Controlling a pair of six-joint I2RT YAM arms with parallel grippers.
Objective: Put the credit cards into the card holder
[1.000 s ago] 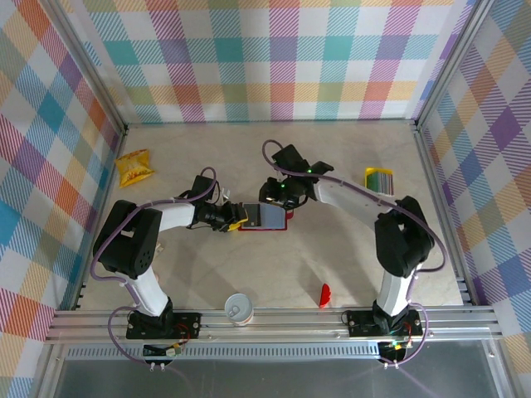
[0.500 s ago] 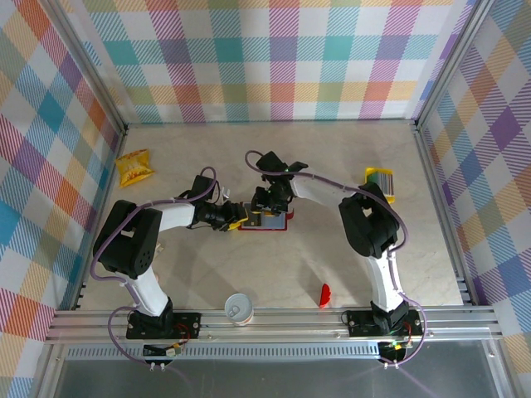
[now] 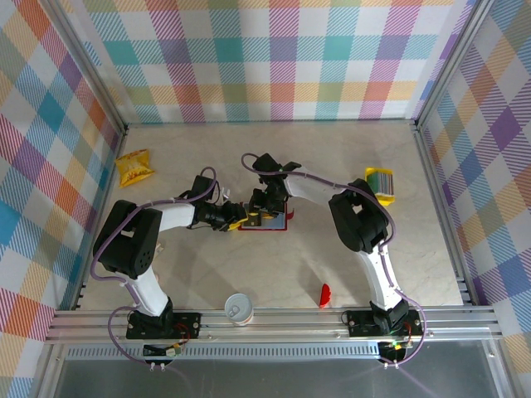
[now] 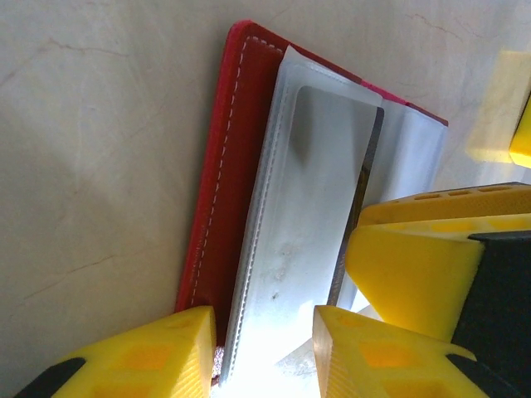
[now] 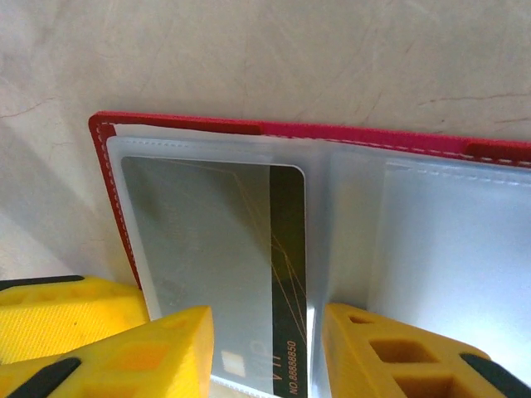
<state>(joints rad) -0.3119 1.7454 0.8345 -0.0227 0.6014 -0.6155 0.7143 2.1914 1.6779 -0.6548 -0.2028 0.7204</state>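
The dark-red card holder (image 3: 279,222) lies open mid-table, its clear sleeves up (image 5: 431,249). One card with a black stripe (image 5: 287,274) sits inside a sleeve. My right gripper (image 3: 265,205) hovers over that sleeve, its fingers (image 5: 265,336) apart on either side of the card's end, gripping nothing. My left gripper (image 3: 238,220) reaches in from the left; a raised sleeve leaf (image 4: 307,207) stands between its fingertips (image 4: 265,336), beside the red cover (image 4: 222,166). The remaining credit cards (image 3: 380,182), yellow with stripes and teal, lie in a stack at the right.
A crinkled yellow snack packet (image 3: 134,167) lies at the far left. Near the front edge stand a white cup (image 3: 239,308) and a tiny red curved piece (image 3: 324,293). Checked walls close in the table (image 3: 348,257) on three sides.
The right arm folded inward and its gripper slid left over the holder, its jaws widening a little. The left gripper and the holder stayed put.
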